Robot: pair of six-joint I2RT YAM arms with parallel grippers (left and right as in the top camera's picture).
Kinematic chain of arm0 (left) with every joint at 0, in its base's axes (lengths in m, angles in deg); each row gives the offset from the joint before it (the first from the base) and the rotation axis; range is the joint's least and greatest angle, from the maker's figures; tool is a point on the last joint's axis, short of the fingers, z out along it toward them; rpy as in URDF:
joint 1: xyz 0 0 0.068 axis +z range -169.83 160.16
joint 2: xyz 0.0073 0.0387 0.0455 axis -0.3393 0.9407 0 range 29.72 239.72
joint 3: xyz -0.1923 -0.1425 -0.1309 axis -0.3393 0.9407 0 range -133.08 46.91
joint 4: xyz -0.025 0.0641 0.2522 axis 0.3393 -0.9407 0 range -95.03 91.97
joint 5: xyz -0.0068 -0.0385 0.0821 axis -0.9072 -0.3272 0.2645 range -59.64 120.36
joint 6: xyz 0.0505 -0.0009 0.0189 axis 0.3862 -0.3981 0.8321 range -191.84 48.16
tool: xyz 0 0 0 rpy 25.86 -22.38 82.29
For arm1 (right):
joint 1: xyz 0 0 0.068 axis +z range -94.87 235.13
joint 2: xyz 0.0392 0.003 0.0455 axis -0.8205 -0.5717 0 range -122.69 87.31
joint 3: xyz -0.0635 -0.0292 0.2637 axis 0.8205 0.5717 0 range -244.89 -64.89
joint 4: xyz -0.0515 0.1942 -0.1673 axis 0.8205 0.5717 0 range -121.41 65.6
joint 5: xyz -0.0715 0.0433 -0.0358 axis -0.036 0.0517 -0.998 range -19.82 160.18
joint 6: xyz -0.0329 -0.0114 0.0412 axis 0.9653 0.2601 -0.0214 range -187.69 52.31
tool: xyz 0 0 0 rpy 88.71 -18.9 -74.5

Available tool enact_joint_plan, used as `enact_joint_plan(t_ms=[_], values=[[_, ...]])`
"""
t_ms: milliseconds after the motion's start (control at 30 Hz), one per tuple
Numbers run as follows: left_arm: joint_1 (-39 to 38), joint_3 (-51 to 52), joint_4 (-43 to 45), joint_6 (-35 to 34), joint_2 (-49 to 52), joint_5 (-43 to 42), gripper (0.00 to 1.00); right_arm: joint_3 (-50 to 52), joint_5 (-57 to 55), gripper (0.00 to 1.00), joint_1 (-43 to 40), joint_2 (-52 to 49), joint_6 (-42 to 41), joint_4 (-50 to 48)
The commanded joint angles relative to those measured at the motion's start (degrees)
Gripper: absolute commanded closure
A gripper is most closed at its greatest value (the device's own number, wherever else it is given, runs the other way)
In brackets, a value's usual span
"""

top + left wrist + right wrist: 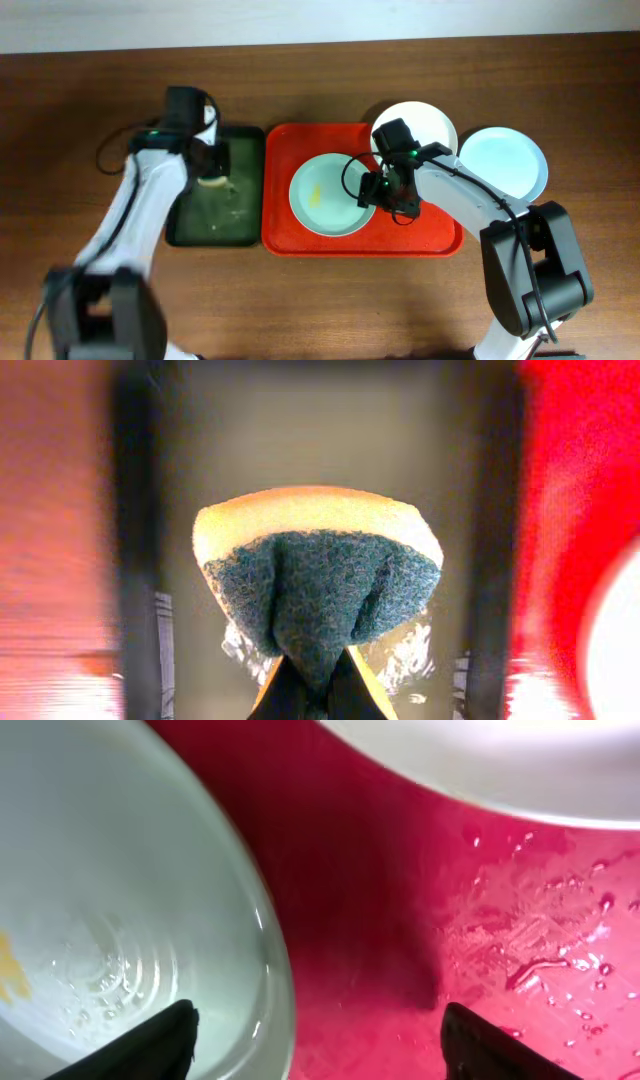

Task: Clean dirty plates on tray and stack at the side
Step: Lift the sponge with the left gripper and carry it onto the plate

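Note:
A pale green plate (322,198) with a yellow smear lies on the red tray (425,236). My right gripper (377,190) is open and low over the plate's right rim. In the right wrist view one finger is over the plate (110,900) and the other over the wet tray floor (400,920), with the gripper (320,1020) holding nothing. A white plate (428,124) rests at the tray's back right corner. A pale blue plate (503,162) sits on the table further right. My left gripper (312,660) is shut on a yellow and green sponge (315,575) above the dark green tray (215,228).
The dark green tray (300,440) holds some wet suds and stands directly left of the red tray (570,510). Brown tabletop surrounds both trays. The white plate's edge (500,760) lies just beyond the right gripper.

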Motion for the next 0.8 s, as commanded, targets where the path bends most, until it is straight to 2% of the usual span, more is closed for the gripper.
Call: enact_joint_plan(t_ms=[0,33,133,200,433,767], values=[[0.07,-1.95,0.92,-0.57,-10.95,0.61,1.00,0.07,-0.63,0.17,0.31,-0.11,0.04,-0.04],[0.04,-1.95,0.96,-0.57,-11.47,0.61,1.00,0.07,-0.46,0.35,0.33,-0.11,0.04,-0.09],[0.04,-1.42,1.29,-0.57,-10.10,0.57,1.00,0.07,-0.46,0.81,0.33,-0.11,0.04,-0.07],[0.04,-0.46,2.12,-0.57,-8.46,0.35,1.00,0.07,-0.46,0.96,0.33,-0.11,0.04,-0.07],[-0.15,0.87,4.48,-0.55,-0.57,-2.75,1.00,0.07,-0.48,0.96,0.31,-0.11,0.04,-0.09],[-0.17,0.87,4.24,-0.55,-0.39,-4.85,1.00,0.07,3.28,0.96,0.31,-0.11,0.02,-0.11]])
